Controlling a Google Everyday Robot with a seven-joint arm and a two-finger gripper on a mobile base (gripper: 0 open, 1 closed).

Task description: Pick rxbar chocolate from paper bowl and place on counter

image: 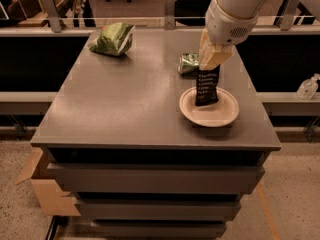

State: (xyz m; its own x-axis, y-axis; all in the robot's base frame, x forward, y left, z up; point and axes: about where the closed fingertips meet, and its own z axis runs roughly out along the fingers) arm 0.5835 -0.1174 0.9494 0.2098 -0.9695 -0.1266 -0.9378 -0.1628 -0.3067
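The rxbar chocolate (206, 87), a dark wrapper with white text, hangs upright from my gripper (210, 66), which is shut on its top end. Its lower end is just above the inside of the white paper bowl (220, 115), which sits at the right front of the grey counter (130, 99). My white arm comes down from the upper right.
A green shiny can (188, 63) lies on its side just behind the bowl, close to the gripper. A green chip bag (113, 38) lies at the counter's far left. A cardboard box (40, 189) stands on the floor at the left. A bottle (307, 88) stands on the right ledge.
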